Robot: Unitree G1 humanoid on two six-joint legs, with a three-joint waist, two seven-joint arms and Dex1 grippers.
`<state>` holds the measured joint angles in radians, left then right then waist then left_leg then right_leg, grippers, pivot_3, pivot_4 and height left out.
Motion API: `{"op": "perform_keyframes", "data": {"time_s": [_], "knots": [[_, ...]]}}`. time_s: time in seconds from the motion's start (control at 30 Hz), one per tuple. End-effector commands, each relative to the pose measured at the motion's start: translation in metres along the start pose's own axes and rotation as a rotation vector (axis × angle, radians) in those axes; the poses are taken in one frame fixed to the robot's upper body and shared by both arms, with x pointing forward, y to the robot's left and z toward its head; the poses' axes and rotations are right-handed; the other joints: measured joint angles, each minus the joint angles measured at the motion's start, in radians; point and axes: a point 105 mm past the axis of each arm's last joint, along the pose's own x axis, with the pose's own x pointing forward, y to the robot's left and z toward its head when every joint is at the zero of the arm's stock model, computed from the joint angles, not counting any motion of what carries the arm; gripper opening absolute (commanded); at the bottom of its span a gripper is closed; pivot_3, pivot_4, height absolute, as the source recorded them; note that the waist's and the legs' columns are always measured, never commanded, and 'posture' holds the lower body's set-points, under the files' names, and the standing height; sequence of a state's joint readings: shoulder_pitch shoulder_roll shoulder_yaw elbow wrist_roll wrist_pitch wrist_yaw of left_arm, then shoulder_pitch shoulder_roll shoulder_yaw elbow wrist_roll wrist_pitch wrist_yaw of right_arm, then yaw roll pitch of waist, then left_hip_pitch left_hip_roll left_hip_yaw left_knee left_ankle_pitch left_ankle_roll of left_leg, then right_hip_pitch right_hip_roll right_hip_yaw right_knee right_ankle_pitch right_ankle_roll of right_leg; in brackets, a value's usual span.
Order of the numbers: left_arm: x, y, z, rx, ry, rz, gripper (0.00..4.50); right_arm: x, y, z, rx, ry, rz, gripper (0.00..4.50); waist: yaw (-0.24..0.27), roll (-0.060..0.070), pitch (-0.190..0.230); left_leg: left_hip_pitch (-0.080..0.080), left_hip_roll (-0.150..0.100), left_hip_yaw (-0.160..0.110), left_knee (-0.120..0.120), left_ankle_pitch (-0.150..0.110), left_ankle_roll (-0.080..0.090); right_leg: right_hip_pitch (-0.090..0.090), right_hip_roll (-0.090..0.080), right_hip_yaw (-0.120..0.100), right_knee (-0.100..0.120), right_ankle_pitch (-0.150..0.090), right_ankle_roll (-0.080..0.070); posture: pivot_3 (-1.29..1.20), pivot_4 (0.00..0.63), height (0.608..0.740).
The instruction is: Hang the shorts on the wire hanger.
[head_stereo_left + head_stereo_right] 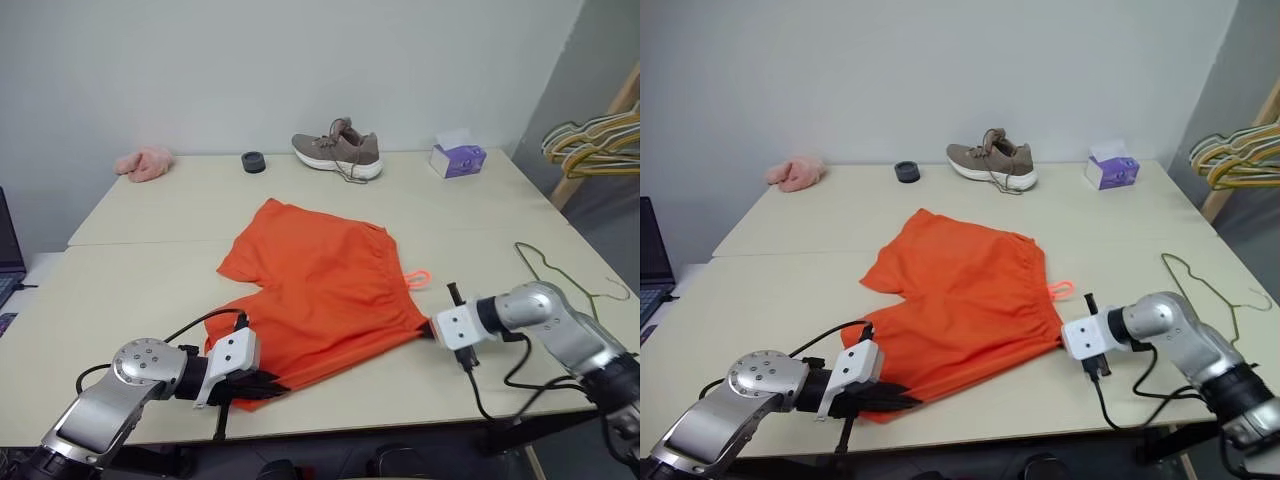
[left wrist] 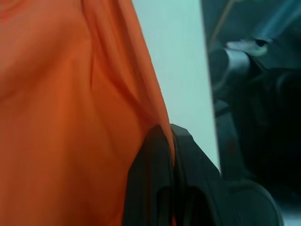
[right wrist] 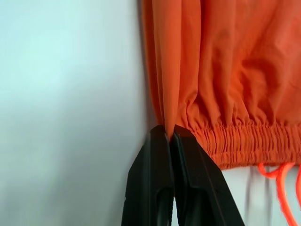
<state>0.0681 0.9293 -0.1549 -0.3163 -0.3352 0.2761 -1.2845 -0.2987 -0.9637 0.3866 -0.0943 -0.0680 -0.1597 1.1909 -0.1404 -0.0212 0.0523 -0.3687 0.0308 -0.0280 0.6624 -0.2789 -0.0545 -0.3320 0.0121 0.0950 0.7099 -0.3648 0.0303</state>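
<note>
Both grippers pinch the shorts at the worktop's near edge.
The left gripper (image 2: 170,134) has its jaws clenched on a near hem corner of the shorts (image 1: 320,290); the right gripper (image 3: 169,131) has its jaws clenched on the waistband's near end. The wire hanger (image 1: 570,280) lies flat to the right, apart from the shorts.

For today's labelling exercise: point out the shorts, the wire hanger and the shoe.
shorts (image 1: 320,290), left eye view, middle of fabric.
wire hanger (image 1: 553,270), left eye view, its wire.
shoe (image 1: 338,152), left eye view, its upper.
</note>
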Motion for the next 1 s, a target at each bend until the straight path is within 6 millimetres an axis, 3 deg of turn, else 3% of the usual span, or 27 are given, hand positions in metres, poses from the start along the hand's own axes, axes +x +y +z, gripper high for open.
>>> {"op": "perform_keyframes", "data": {"time_s": [0.03,0.2,0.6,0.7,0.87,1.0], "knots": [[-0.006,-0.008,-0.008,0.006,0.066,-0.077,0.0,-0.033,0.0,-0.008,0.081,0.096,-0.022,0.06,-0.006,0.0,0.002,0.001,0.0,0.001,0.0,0.0,0.0,0.0,0.0,0.001,0.0,0.0,0.0,-0.16,0.017,0.74],[-0.004,-0.024,-0.014,0.001,0.09,-0.19,0.0,-0.038,0.036,0.008,0.165,0.071,0.088,0.06,-0.01,-0.002,0.007,0.002,0.001,0.003,0.0,0.0,0.0,0.001,0.001,0.002,-0.001,-0.002,0.004,-0.19,0.021,0.74],[0.001,-0.042,-0.008,-0.073,0.042,-0.243,0.0,-0.03,0.046,0.015,0.192,0.061,0.136,0.06,-0.029,-0.007,0.014,0.002,0.001,0.003,0.0,0.0,0.0,0.0,0.001,0.003,-0.003,-0.002,0.004,-0.19,0.02,0.74],[0.003,-0.043,-0.008,-0.123,0.027,-0.232,0.63,-0.032,0.05,0.014,0.2,0.062,0.175,0.72,-0.029,-0.007,0.016,0.001,0.001,0.003,0.0,0.0,0.0,0.0,0.001,0.003,-0.004,-0.002,0.004,-0.18,0.018,0.74],[0.004,-0.042,-0.001,-0.129,0.004,-0.221,2.1,-0.037,0.051,0.017,0.206,0.047,0.202,2.42,-0.028,-0.006,0.017,0.001,0.001,0.003,-0.001,-0.001,0.001,0.0,0.001,0.002,-0.006,-0.002,0.004,-0.18,0.017,0.74],[0.004,-0.037,0.021,-0.131,-0.063,-0.194,3.34,-0.041,0.037,0.03,0.295,-0.071,0.152,3.81,-0.027,-0.006,0.017,0.001,0.001,0.003,0.0,-0.001,0.001,0.001,0.001,0.002,-0.006,-0.002,0.004,-0.18,0.016,0.74]]}}
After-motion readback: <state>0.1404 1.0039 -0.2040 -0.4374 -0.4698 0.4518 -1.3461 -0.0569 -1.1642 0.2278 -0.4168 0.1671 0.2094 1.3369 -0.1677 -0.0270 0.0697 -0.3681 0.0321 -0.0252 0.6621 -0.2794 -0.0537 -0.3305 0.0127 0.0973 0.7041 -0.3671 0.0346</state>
